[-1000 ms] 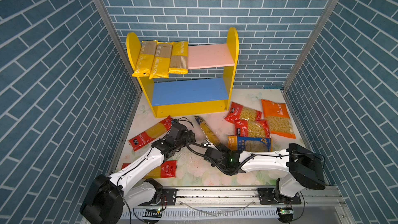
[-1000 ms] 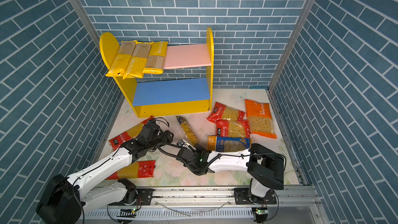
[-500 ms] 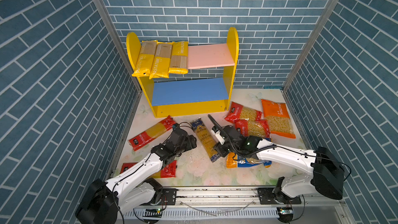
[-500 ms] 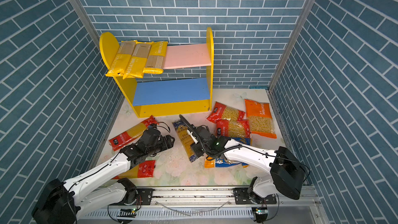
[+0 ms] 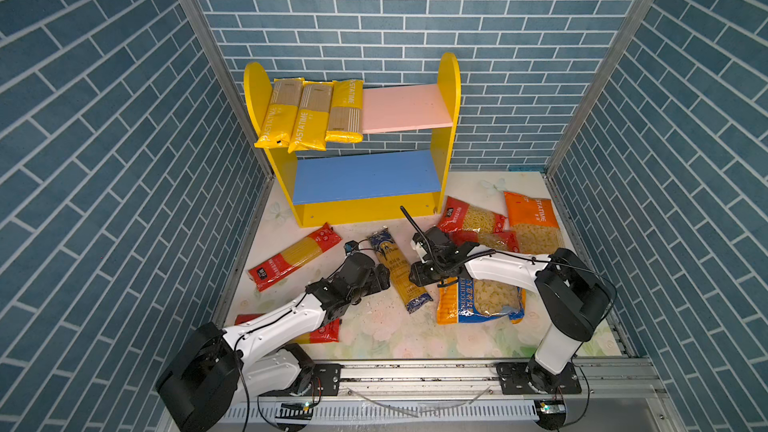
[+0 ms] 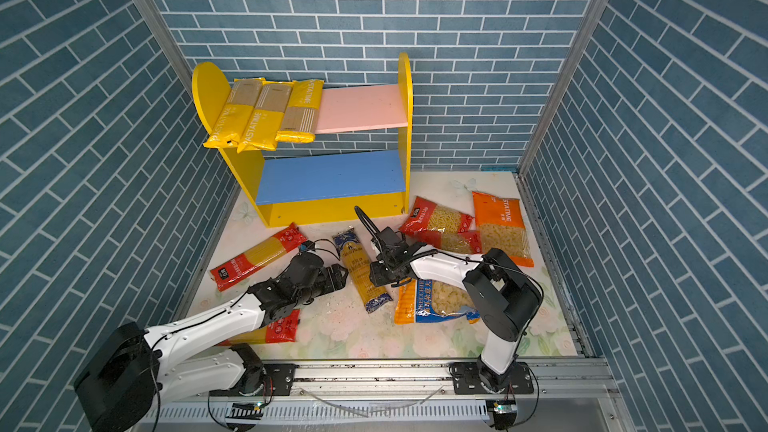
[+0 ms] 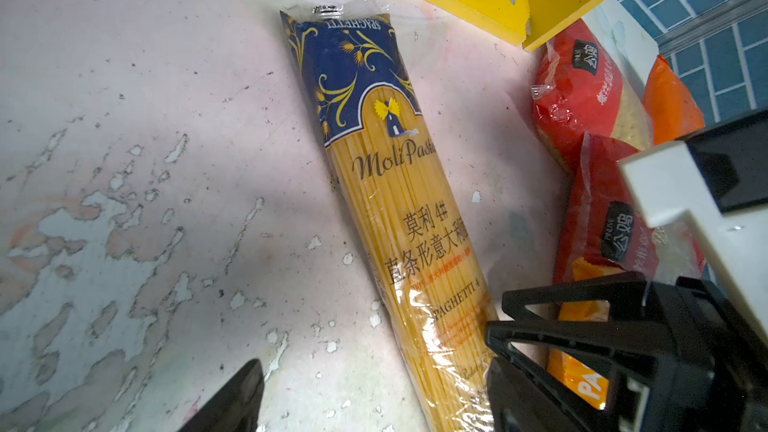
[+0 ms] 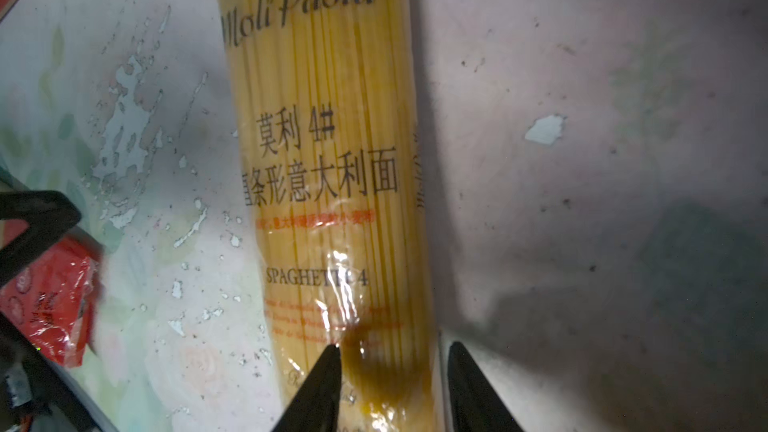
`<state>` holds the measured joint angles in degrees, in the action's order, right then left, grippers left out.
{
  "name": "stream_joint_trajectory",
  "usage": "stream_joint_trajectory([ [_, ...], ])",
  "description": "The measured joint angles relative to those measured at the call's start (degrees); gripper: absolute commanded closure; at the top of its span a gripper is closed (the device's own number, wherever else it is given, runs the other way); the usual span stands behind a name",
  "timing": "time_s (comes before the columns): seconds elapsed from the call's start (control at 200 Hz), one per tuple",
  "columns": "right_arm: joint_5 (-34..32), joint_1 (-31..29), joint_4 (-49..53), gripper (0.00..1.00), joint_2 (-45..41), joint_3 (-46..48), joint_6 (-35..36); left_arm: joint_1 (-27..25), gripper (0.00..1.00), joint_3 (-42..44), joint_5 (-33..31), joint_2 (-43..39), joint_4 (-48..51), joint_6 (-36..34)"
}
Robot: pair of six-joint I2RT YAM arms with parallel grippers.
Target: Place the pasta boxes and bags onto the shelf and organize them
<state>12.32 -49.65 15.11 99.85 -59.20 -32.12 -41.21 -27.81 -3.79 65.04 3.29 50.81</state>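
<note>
Right tool (image 8: 394, 347): jaws had parted, letting go, and hovered half-spread over dark blue spaghetti pack (image 5: 397, 270) | pack: lay flat on surface (image 5: 395, 338) before shelf (image 5: 451, 118) | left tool (image 7: 372, 351): spread wide beside it | regrasp likely needed

A lab robot cell: brick-print wall panels (image 5: 415, 14), aluminium frame posts (image 5: 201, 35), and a base rail (image 5: 415, 374).
</note>
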Motion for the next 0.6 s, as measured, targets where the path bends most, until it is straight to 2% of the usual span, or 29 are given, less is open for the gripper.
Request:
stream_joint_trajectory([
  [0.16,2.67,-1.73,-2.12,0.63,0.0,0.07,-3.98,0.44,0.16,0.46,1.05,1.97,-0.66,-0.26],
  [0.335,7.1,-4.04,-4.26,0.6,-0.39,1.09,-6.49,0.63,0.22,0.57,2.21,4.46,-2.12,-0.31],
  [0.6,6.36,1.03,-1.51,0.59,-3.74,1.62,-6.86,1.07,0.3,0.57,3.06,5.05,-5.2,-0.7],
])
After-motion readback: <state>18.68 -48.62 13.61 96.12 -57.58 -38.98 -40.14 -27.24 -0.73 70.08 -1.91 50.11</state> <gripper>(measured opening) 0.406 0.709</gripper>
